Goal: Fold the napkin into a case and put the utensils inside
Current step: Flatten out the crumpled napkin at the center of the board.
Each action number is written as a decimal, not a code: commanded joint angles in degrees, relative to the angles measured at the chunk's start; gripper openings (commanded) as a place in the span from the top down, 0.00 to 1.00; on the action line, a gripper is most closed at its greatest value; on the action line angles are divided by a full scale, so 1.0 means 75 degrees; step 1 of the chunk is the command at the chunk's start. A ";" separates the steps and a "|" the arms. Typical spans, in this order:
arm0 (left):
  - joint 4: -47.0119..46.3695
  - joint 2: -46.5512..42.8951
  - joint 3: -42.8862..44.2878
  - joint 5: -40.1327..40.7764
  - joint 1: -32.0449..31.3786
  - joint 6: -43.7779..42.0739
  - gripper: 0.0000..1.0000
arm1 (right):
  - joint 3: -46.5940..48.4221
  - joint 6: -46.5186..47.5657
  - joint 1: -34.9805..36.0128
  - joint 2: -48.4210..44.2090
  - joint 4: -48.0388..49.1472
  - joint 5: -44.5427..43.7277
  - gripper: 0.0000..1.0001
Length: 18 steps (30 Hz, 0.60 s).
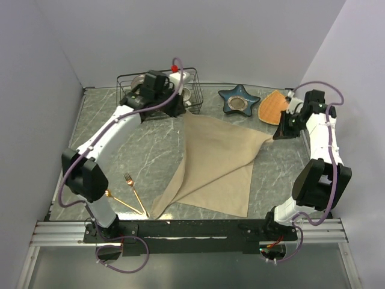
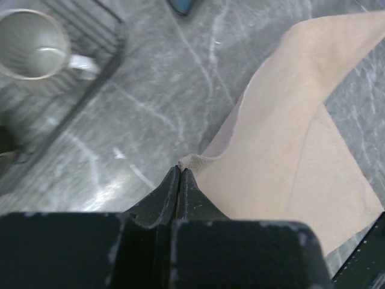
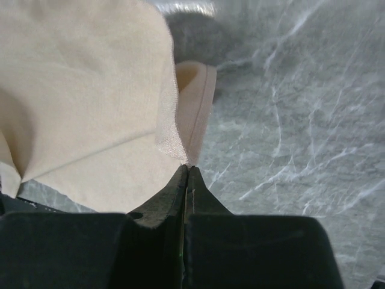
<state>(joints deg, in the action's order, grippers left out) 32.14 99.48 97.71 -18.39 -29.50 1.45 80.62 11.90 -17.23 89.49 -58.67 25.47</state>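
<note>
Marble table, napkin corners in both grippers

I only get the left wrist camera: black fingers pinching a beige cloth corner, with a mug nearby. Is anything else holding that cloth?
Observer: Yes. The right gripper is shut on another corner of the napkin, toward the right side of the table.
Operator: Where's the cutlery?
Observer: The gold utensils lie in a V near the front edge, just left of the napkin's near corner.
Operator: Anything else out there?
Observer: A blue star-shaped dish and an orange mat sit at the far edge.
</note>
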 commanded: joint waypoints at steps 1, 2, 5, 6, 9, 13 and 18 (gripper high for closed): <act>0.0354 -0.0876 0.0412 -0.0220 0.0534 -0.0568 0.99 | 0.1447 0.0147 0.0024 -0.0542 -0.0156 0.0435 1.00; 0.0402 -0.1121 0.0634 -0.0138 0.0558 -0.0662 0.99 | 0.2042 0.0148 0.0082 -0.0530 -0.0204 0.0493 1.00; 0.0612 -0.1648 0.1102 0.0026 0.0570 -0.0943 0.99 | 0.3470 0.0183 0.0270 -0.0425 -0.0508 0.0494 1.00; 0.0694 -0.1755 0.1232 0.0050 0.0581 -0.1002 0.99 | 0.3837 0.0194 0.0421 -0.0390 -0.0590 0.0448 1.00; 0.1116 -0.2200 0.1690 0.0109 0.0570 -0.1049 0.99 | 0.5197 0.0381 0.0715 -0.0354 -0.1035 0.0213 1.00; 0.1363 -0.3149 0.1574 0.0144 0.0570 -0.1061 0.99 | 0.5634 0.0499 0.0915 -0.0915 -0.1189 -0.0033 1.00; 0.1539 -0.4626 0.1129 -0.0114 0.0570 -0.1155 0.99 | 0.4662 0.0640 0.0950 -0.2637 -0.0697 -0.0337 1.00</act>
<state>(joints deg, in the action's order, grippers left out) 41.87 71.29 107.53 -17.76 -25.10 -5.58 118.98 15.11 -10.37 78.78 -64.69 25.54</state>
